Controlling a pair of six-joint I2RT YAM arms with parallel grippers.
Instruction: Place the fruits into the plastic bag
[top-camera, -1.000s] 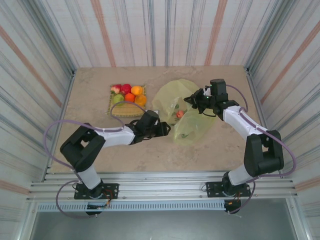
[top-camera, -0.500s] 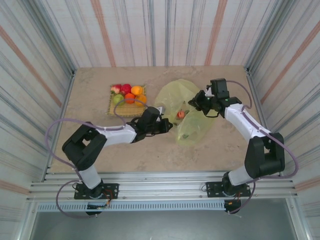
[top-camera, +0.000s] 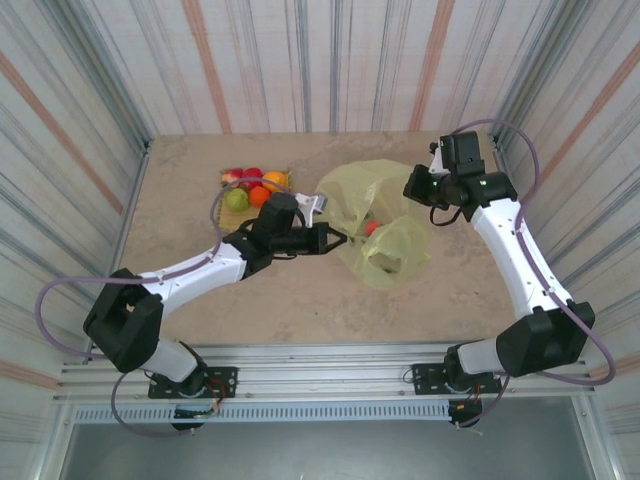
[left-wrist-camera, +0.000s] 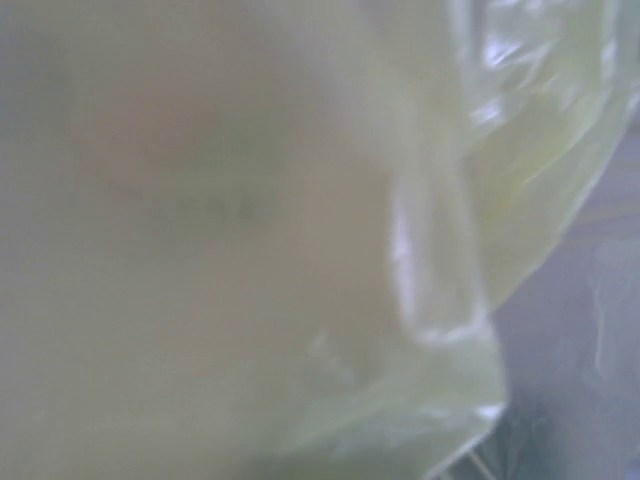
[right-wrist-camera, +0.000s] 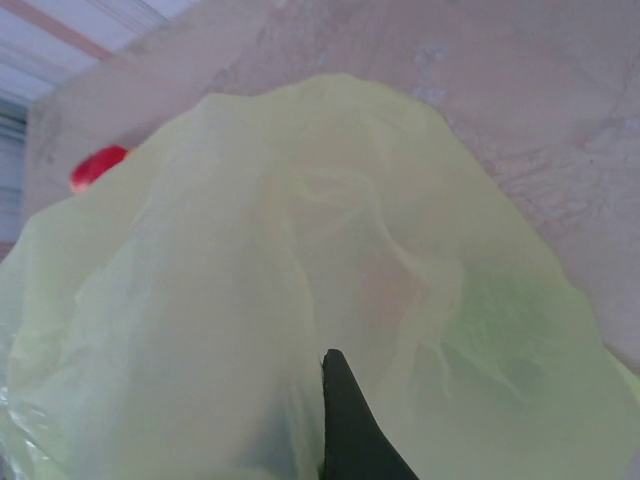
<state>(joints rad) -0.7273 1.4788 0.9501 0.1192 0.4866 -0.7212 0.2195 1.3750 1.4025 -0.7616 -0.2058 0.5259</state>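
The pale yellow-green plastic bag (top-camera: 385, 205) hangs lifted between both arms above the table's middle. My left gripper (top-camera: 338, 240) pinches its left edge, fingers drawn to a point. My right gripper (top-camera: 418, 190) holds its upper right edge. In the right wrist view one dark finger (right-wrist-camera: 347, 420) shows against the plastic bag (right-wrist-camera: 250, 300). A red fruit (top-camera: 372, 228) and a green fruit (top-camera: 388, 264) show through the bag. Outside it lie two red fruits (top-camera: 243, 177), three orange fruits (top-camera: 275, 181) and a green fruit (top-camera: 237, 199). Blurred bag plastic (left-wrist-camera: 300, 250) hides the left fingers.
The loose fruits rest on a yellow-tan woven mat (top-camera: 224, 215) at the back left, partly behind the left arm. Striped walls (top-camera: 90, 150) close the table on three sides. A red fruit (right-wrist-camera: 98, 166) peeks past the bag's edge in the right wrist view.
Both arms have risen and moved apart, lifting the bag off the table and stretching its mouth. The right gripper went up and to the right; the left forearm swung up toward the bag.
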